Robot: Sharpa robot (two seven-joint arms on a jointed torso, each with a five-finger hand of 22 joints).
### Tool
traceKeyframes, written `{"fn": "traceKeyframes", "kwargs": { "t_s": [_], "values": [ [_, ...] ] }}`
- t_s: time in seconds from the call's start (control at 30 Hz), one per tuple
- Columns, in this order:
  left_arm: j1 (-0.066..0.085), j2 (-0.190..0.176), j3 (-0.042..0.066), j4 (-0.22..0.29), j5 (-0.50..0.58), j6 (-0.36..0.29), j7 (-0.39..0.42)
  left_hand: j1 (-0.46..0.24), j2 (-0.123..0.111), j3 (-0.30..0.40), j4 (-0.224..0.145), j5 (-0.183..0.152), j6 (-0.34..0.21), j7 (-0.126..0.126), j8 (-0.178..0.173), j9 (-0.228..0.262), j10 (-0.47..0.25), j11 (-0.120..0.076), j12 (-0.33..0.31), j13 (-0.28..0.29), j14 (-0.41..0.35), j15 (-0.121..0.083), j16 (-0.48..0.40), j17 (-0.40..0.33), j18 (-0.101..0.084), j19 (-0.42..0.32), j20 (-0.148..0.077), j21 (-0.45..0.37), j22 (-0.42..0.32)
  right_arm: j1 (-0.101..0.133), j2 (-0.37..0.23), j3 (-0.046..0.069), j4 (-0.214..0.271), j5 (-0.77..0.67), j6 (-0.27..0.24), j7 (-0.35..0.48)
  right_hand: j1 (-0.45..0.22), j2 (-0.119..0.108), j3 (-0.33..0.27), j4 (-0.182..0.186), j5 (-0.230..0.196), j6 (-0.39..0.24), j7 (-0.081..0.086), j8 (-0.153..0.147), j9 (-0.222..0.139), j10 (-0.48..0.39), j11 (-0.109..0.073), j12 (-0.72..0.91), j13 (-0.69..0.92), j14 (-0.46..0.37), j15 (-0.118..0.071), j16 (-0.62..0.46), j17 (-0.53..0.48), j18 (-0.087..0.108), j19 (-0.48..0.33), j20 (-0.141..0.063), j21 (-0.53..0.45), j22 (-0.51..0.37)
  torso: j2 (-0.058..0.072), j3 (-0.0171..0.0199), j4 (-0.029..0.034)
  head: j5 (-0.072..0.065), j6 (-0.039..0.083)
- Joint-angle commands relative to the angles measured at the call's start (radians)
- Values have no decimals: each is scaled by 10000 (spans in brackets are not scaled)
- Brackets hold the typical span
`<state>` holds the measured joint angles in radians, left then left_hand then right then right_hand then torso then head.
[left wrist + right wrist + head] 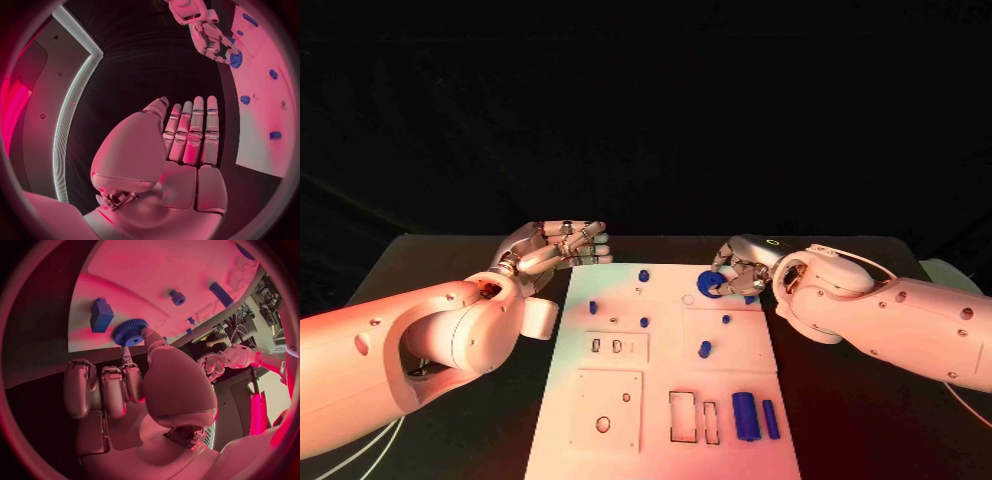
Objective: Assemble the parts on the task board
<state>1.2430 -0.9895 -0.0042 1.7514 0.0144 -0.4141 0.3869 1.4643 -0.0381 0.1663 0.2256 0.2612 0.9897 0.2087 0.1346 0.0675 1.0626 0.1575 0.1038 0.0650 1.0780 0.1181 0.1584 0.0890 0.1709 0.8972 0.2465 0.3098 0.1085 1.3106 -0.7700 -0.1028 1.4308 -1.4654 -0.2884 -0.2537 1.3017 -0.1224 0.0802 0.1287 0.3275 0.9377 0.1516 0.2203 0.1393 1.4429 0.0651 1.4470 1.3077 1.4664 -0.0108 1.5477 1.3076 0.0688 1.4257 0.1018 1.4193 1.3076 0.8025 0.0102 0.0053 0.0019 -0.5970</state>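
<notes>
Right hand (741,268) pinches a blue gear (711,284) at the task board's (733,345) far edge; left hand (557,247) waits flat, empty. Most parts seemingly unplaced.

Bare surface (444,260) flanks the task board (625,400); upright blue pegs (643,274) obstruct its far half, two blue bars (756,415) its near right corner.

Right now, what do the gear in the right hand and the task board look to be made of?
The blue gear looks like matte moulded or printed plastic: even colour, fine teeth around the rim, no metallic glint. The task board seems a flat white plate, plastic or painted, with cut-out recesses; its dull surface leaves that open. The right hand pinches the gear.
</notes>
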Motion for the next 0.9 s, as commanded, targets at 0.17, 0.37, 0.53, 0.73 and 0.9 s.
{"fn": "traceKeyframes", "kwargs": {
  "t_s": [0.17,0.37,0.53,0.73,0.9],
  "values": [
    [13,21,8,10,11,227,14,14,-69,57,29,10,15,22,-57,-11,48,31,-68,-6,48,43,-69,-9,133,48,-6,-52,-8,-107,85,-14,-59,-360,506,-127,198,87,157,-47,102,100,-74,144,38,123,-25,96,1149,938,40,63,2160,-195,110,5,104,659,2,3,0,6,-36],
    [13,10,8,10,11,236,-2,18,-67,62,28,11,16,22,-60,-11,50,32,-74,-6,50,43,-75,-9,133,48,-6,-54,-11,-155,79,-16,-75,-446,380,-127,606,398,628,-246,-61,545,-234,448,163,260,-162,230,1326,947,-60,82,2208,-226,207,-57,208,822,1,-5,2,7,-49],
    [13,9,8,6,11,242,-8,22,-64,68,26,12,18,22,-63,-10,51,31,-79,-6,51,43,-79,-9,133,48,-6,-55,-12,-177,59,-16,-21,-555,-59,-67,826,583,1124,-447,-91,1085,-512,770,398,454,-407,402,1550,959,-262,101,2260,-279,362,-231,369,1060,-2,-2,7,19,-47],
    [13,12,8,-4,11,246,-15,27,-61,72,24,13,19,22,-66,-10,52,31,-83,-6,52,43,-82,-9,133,48,-5,-56,-14,-191,32,-15,104,-721,-833,74,804,545,1460,-583,145,1194,-612,868,562,597,-505,532,1720,964,-366,108,2281,-332,505,-351,518,1276,0,-3,7,33,-18],
    [13,7,8,-6,11,236,-31,36,-56,83,20,15,22,21,-70,-9,55,30,-90,-5,54,43,-89,-9,134,48,-5,-58,-17,-182,-41,-12,425,-1023,-1269,85,675,449,1567,-598,194,1139,-599,854,621,597,-502,528,1719,966,-376,111,2291,-364,589,-376,604,1399,-1,-2,5,43,13]
  ]
}}
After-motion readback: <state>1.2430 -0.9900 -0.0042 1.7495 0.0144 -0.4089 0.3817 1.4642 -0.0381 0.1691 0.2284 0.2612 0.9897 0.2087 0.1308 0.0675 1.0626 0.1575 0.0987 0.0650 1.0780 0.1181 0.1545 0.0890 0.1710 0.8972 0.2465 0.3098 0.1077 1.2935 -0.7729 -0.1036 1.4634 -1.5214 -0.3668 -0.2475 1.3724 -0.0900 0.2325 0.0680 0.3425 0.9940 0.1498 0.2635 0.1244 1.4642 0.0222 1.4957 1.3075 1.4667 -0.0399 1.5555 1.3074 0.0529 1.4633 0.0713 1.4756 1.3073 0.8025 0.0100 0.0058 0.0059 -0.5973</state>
